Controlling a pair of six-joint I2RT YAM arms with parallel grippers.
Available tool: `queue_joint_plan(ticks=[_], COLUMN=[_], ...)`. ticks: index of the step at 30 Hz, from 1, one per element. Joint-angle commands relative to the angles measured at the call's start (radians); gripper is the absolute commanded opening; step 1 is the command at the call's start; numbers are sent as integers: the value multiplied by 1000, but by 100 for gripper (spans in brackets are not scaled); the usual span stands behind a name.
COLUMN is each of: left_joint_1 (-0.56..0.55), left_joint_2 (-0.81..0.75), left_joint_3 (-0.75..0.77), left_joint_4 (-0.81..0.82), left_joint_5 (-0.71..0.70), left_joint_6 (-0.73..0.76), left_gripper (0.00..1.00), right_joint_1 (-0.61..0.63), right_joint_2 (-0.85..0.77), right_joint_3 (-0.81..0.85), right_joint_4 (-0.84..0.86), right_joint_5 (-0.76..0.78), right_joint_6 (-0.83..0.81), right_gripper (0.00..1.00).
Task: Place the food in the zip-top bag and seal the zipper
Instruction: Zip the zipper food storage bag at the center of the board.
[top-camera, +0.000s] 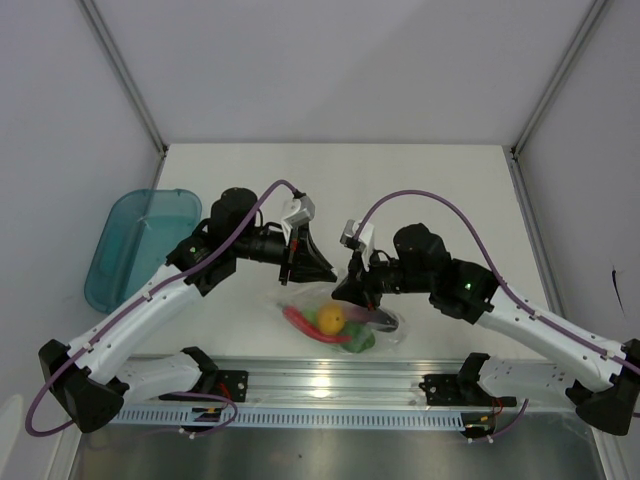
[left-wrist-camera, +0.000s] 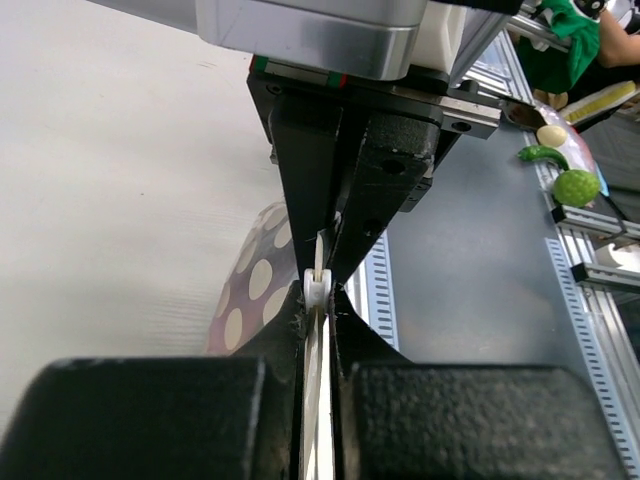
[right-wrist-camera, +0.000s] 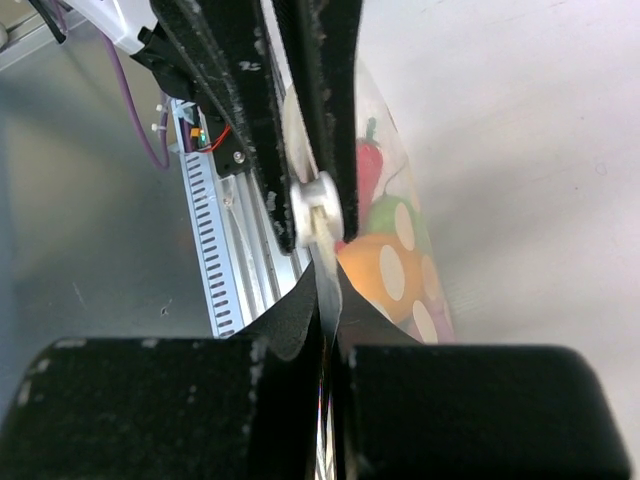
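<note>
From where I stand, the zip-top bag (top-camera: 390, 335) hangs from the two pincers above the white worktop (top-camera: 400, 180) just ahead of the two arm bases, and the food looks to be inside it. I can make out the yellow pepper (top-camera: 331, 319), the red chili (top-camera: 303, 323) and a green piece (top-camera: 362, 342) through the dotted plastic. There is a dark shape beside them that may be the eggplant. The teal tray (top-camera: 140, 240) sits well apart on the left and looks empty.

Both arms meet over the far edge of the bag. The left pincer (top-camera: 322, 273) is pressed together on the bag's mouth, and its wrist view shows the thin clear zipper (left-wrist-camera: 316, 400) running up between its pads. The right pincer (top-camera: 347, 290) is pinched tight on the same edge just beside it, with the chili and the pepper showing through the plastic behind its tips.

I judge the loading done and the sealing under way. To do this step well, one pincer should hold the strip as an anchor while the other slides outward along it. The squeeze must be firm enough to press the two tracks into each other, and the edge should stay taut and level between the pincers. A loose pinch could skip a stretch of the seal. Pulling upward could crumple the mouth. Both corners will need a pass.
</note>
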Motion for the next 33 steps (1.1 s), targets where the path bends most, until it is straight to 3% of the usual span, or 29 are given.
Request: queue_joint_plan(ticks=[1,16,33], left_joint_1=[0,0,7], left_joint_2=[-14,-2,-35], left_joint_3=[9,-1,-6], left_joint_4=[27,-91,-129], left_joint_5=[34,16,-9], left_joint_6=[-2,77,105], left_gripper=[1,1,0], right_joint_1=[11,0,-151], right_joint_2=[-2,-132,-240], right_joint_3=[48,23,17], right_joint_4=[23,121,123], right_joint_5=[20,162,115], right_joint_6=[3,71,166], right_gripper=[0,0,0])
